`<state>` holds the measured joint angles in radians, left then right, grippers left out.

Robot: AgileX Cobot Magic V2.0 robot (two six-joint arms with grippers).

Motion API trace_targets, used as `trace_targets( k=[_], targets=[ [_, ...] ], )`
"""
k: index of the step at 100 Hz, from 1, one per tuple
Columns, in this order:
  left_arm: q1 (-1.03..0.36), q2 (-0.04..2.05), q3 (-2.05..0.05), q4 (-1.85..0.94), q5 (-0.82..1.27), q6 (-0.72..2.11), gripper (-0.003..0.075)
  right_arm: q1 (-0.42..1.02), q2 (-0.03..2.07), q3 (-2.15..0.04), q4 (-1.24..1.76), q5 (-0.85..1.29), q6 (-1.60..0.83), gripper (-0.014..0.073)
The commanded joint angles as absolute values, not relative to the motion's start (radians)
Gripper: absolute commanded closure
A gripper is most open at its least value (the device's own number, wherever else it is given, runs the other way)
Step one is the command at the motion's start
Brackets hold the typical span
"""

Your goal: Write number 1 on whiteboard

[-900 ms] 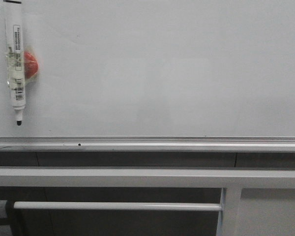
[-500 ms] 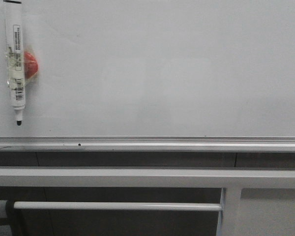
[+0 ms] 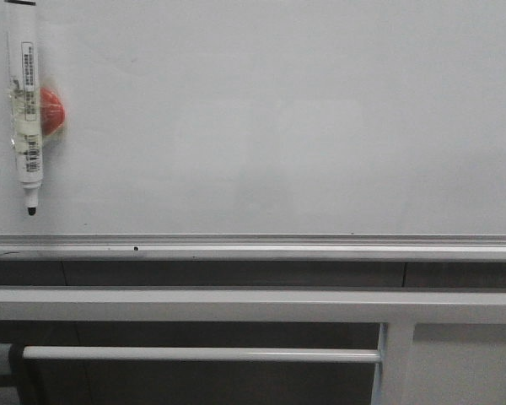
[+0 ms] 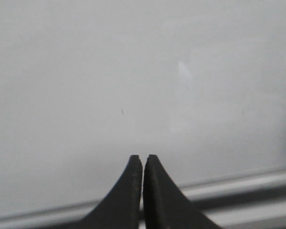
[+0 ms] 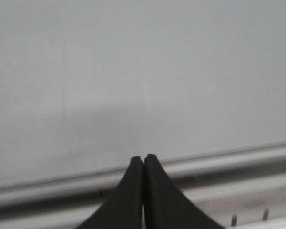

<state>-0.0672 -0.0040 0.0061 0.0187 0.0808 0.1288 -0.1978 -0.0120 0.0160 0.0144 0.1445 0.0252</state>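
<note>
Nothing is written yet: your whiteboard fills the upper part of the front frame and shows no number 1. At upper left a white marker pen hangs tip down against the board, beside a red round magnet. Your left gripper and right gripper both have fingertips pressed together, empty. You've no containers here. Grasping the pen and drawing the stroke remain.

honestly barely anything moved, the marker and red magnet at upper left are still in the same place.
</note>
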Motion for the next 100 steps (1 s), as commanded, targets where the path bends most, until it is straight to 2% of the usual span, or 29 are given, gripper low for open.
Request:
trace_targets(
  k=[1,14,45,65,73,100],
  targets=[
    [-0.067,-0.027,0.012,0.011,-0.128,0.125,0.0741,-0.203,-0.026,0.040,0.007,-0.118,0.015,0.0657],
    [-0.067,-0.027,0.012,0.011,-0.176,0.125,0.0741,-0.203,-0.026,0.040,0.007,-0.288,0.015,0.0657],
    [-0.067,-0.027,0.010,0.007,-0.218,0.125,0.0741,-0.203,-0.026,0.040,0.013,-0.396,0.025,0.0657],
    [-0.067,-0.027,0.010,-0.179,-0.361,0.059,0.0741,-0.203,-0.026,0.039,0.107,-0.406,0.278,0.0657],
    [-0.067,-0.027,0.010,-0.260,-0.408,0.021,0.0741,-0.203,-0.026,0.031,0.107,-0.414,0.309,0.0657],
    [-0.067,-0.027,0.010,-0.271,-0.400,0.016,0.0741,-0.203,-0.026,-0.014,0.107,-0.353,0.411,0.0657]
  ],
)
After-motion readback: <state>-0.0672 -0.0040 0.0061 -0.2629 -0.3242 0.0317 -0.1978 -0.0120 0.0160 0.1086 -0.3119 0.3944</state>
